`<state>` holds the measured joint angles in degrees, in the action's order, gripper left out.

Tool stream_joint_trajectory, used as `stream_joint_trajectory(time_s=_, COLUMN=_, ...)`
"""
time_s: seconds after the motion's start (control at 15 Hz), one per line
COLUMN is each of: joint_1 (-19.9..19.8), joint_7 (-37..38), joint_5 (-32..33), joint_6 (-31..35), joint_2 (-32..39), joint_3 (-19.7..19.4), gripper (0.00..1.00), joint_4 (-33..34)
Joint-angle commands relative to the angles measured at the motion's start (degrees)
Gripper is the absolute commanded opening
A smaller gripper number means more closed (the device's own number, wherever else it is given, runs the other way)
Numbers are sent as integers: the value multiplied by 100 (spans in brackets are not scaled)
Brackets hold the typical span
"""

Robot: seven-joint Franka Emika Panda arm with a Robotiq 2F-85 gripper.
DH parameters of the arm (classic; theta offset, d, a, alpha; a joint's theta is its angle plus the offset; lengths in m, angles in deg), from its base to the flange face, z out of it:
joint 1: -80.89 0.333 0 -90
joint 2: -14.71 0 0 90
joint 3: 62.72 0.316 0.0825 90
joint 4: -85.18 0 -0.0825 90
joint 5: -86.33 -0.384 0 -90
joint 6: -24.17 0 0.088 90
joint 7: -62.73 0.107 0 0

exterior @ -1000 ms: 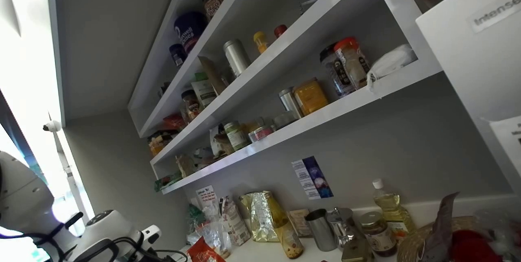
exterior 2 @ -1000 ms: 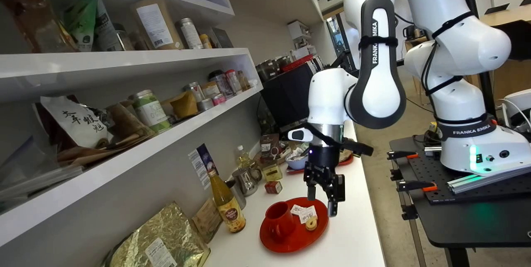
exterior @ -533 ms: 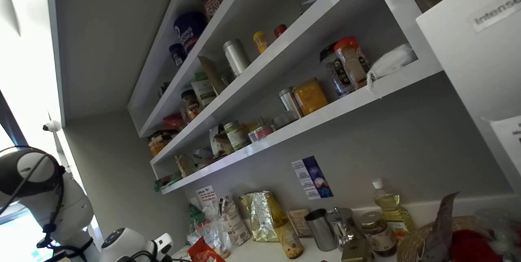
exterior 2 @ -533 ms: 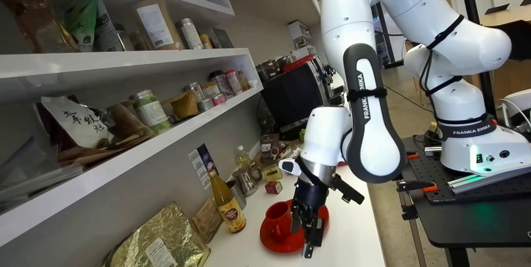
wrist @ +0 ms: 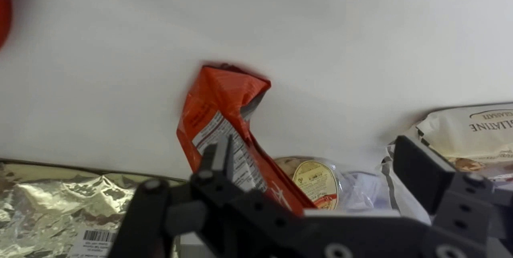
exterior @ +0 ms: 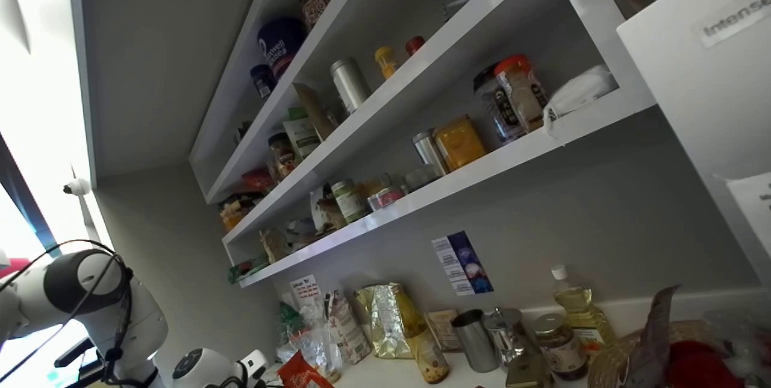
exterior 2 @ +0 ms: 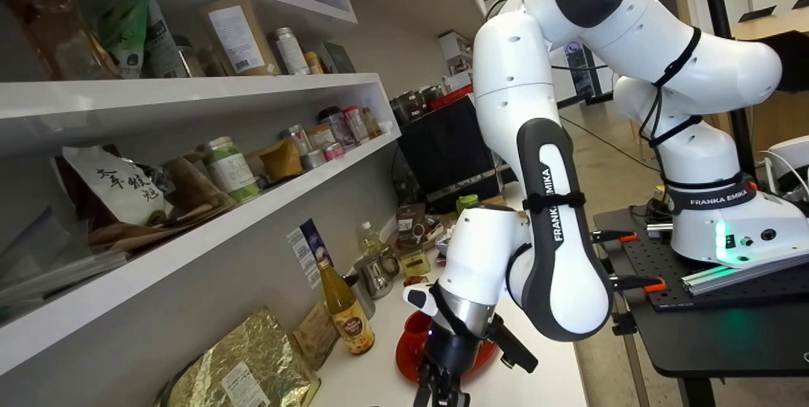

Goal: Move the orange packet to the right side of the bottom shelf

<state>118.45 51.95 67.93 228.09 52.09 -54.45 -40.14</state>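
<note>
The orange packet lies on the white counter in the wrist view, crumpled, with a pale printed label. It also shows at the bottom of an exterior view. My gripper is open, with nothing between its pads. In the wrist view the left finger overlaps the packet's label and the right finger overlaps a white bag; the gap in height cannot be told. In an exterior view the gripper is low over the counter, cut by the frame's edge. The bottom shelf runs above the counter and shows here too.
A gold foil bag, a clear bag with an oval label and a white bag surround the packet. A red plate and yellow bottle stand nearby. Jars and a white bundle sit on the bottom shelf.
My arm and gripper have moved down and toward the foil-bag end of the counter, past the red plate. The packet and shelf items have not moved.
</note>
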Motion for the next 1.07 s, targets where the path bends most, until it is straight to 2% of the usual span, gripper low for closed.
stream_joint_trajectory(time_s=0.0, joint_1=246, joint_7=316, joint_5=340, joint_6=249, joint_2=468, joint_3=-294, gripper=100, joint_4=683)
stream_joint_trajectory(time_s=0.53, joint_1=498, joint_7=195, joint_5=582, joint_6=306, joint_2=1072, joint_3=-740, gripper=100, joint_4=1384)
stream_joint_trajectory(time_s=0.87, joint_1=468, joint_7=184, joint_5=722, joint_6=334, joint_2=1392, joint_3=-936, gripper=100, joint_4=1885)
stream_joint_trajectory(time_s=0.93, joint_1=448, joint_7=197, joint_5=737, joint_6=323, joint_2=1420, joint_3=-937, gripper=75, joint_4=1935)
stream_joint_trajectory(time_s=1.0, joint_1=469, joint_7=201, joint_5=723, joint_6=339, joint_2=1444, joint_3=-950, gripper=74, joint_4=1961)
